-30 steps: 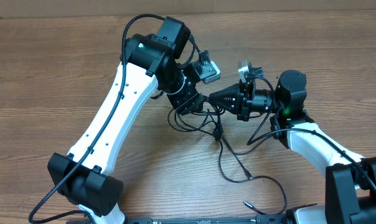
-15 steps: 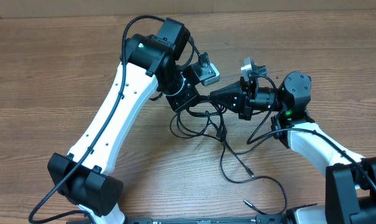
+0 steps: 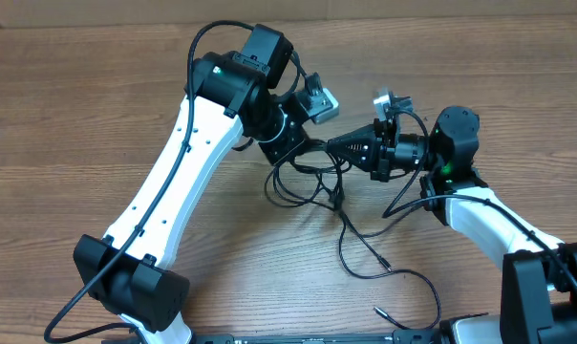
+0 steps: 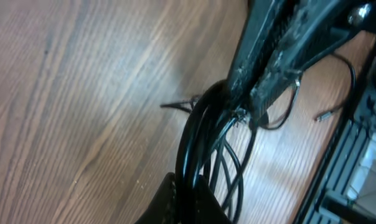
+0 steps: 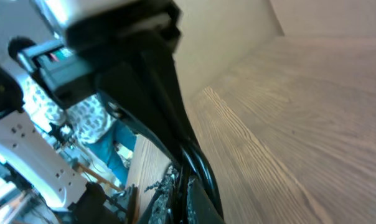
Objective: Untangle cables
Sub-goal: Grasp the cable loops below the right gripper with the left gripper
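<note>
Left gripper [image 3: 301, 151] just clamped down on cables [image 3: 336, 199]; second ago its jaws stood apart. Right gripper [image 3: 334, 145] pinching same cords all along, tips nearly meeting left's. My read: tangle now held from both sides, ready for pulling apart. Cables: thin black loops bunched just below both grippers, mid table [image 3: 78, 96]. Loose tails trail toward 5 o'clock, small plug [image 3: 382, 264] at one end.
</note>
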